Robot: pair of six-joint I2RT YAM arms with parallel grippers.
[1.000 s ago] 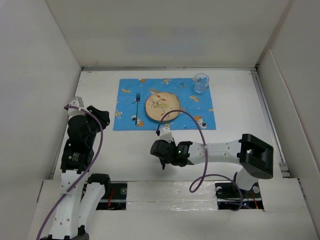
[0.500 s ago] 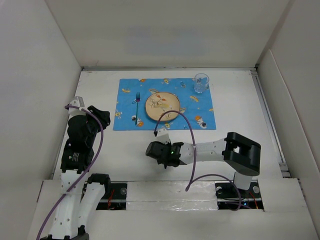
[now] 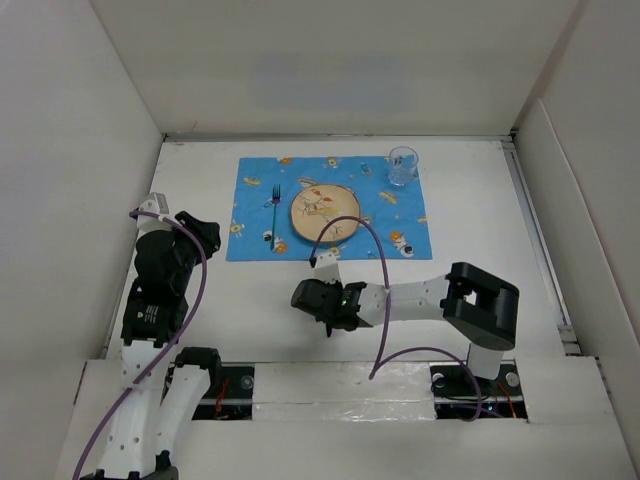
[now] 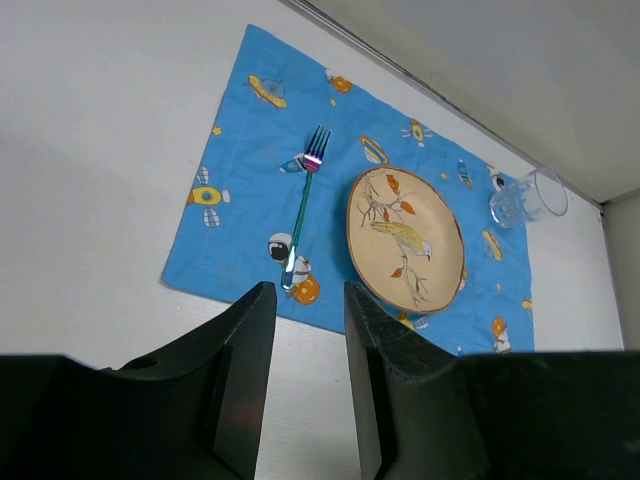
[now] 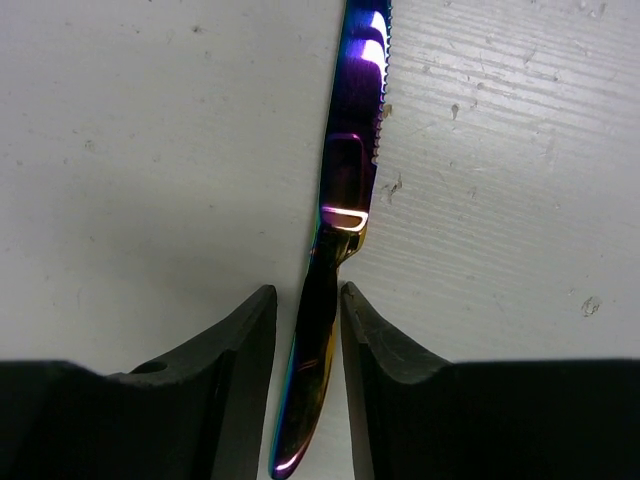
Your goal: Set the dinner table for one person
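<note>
Dinner table (image 3: 480, 220) lies under right pincer (image 5: 307, 293) closing on knife (image 5: 352, 150), tip cropped; left pincer (image 4: 305, 290) barely parted, empty.

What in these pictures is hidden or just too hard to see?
Knife: tip cut off by the right wrist view's top edge; from above, the right hand hides it.
Grip: the right wrist view leaves unclear whether the fingers pinch the knife.
Glass: too small from above to show any contents.

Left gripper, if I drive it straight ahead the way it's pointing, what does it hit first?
Depth is unclear, so I can't tell what it would hit first; the left gripper is high over the table.
</note>
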